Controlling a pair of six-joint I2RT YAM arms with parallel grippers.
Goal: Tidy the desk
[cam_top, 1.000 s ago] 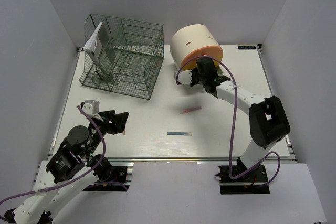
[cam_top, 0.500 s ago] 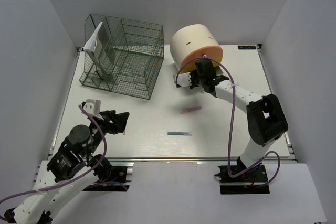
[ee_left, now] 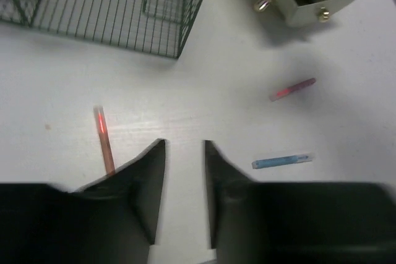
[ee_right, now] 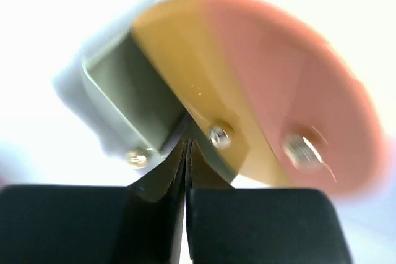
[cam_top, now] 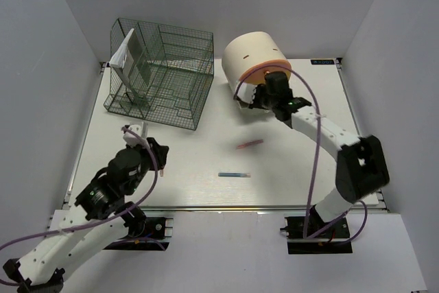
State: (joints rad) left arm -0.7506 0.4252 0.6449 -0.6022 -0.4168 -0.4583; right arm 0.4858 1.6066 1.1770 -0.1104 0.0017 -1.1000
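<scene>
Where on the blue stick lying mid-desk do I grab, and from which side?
Grip the blue stick at its middle, coming straight down from above. It lies flat on the desk, long axis running left-right, so close across its narrow width.

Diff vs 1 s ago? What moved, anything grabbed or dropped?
Left gripper lowered a little, turned and narrowed; its jaws are apart and empty. Right gripper edged in at the drawer unit and shut by the open drawer. Unmoved: pink pen, blue pen, red pen, rack.
</scene>
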